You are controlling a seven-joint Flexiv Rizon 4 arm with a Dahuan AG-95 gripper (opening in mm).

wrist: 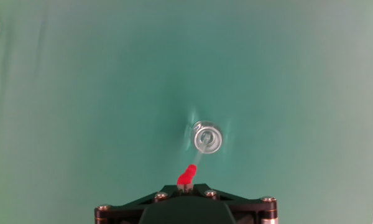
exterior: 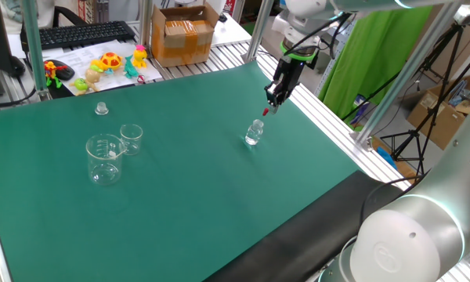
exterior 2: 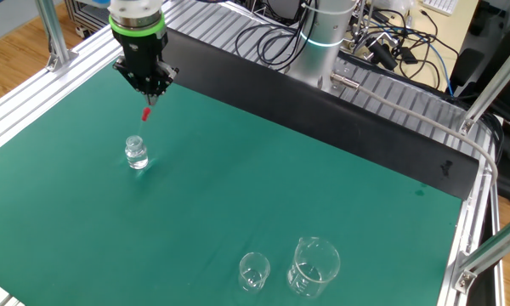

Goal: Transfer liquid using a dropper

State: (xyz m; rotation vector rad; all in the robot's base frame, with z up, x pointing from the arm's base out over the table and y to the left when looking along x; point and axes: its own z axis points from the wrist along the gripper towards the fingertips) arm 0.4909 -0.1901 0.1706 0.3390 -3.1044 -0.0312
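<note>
My gripper (exterior: 275, 97) hangs above the far right part of the green mat (exterior: 188, 180), shut on the dropper (exterior: 265, 112). The dropper's red end pokes out below the fingertips (exterior 2: 150, 92); its clear part shows faintly below that. In the other fixed view the dropper (exterior 2: 146, 113) hangs a little above and behind the small clear vial (exterior 2: 136, 153). The hand view shows the red end of the dropper (wrist: 186, 176) just short of the vial's open mouth (wrist: 207, 138), not touching it. The vial (exterior: 254, 131) stands upright on the mat.
A large glass beaker (exterior: 104, 159) and a smaller beaker (exterior: 131, 139) stand side by side on the mat's left. A small clear cap-like piece (exterior: 101, 108) lies behind them. Toys, a keyboard and a cardboard box (exterior: 183, 35) sit beyond the mat's far edge.
</note>
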